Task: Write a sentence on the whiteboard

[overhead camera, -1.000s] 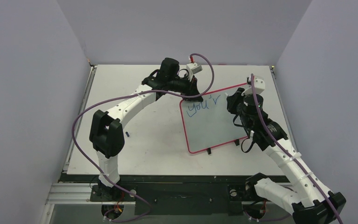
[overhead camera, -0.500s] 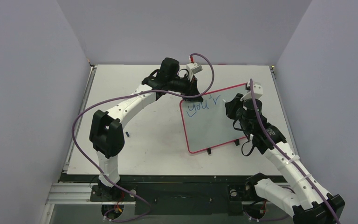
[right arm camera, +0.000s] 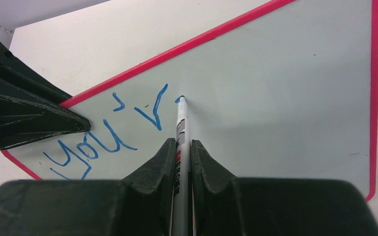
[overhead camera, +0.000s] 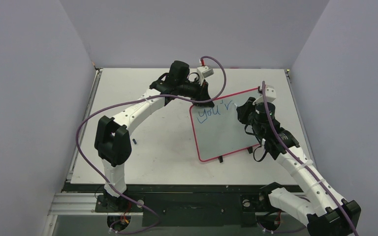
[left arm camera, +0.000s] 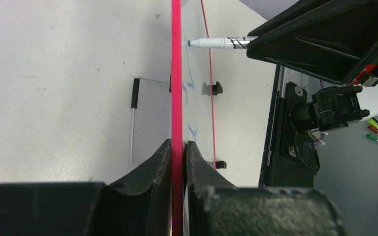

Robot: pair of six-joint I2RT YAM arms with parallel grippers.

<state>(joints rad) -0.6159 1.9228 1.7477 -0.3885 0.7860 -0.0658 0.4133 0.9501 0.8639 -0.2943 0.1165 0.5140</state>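
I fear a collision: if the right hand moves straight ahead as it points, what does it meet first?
The whiteboard; the pen in the right hand seems to touch it with its tip.

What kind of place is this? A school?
Probably not a school: it looks like a robot test booth in a lab. Grey walls box in a white table, and two robot arms are bolted at its near edge; the left arm holds a whiteboard while the right arm writes with a pen.
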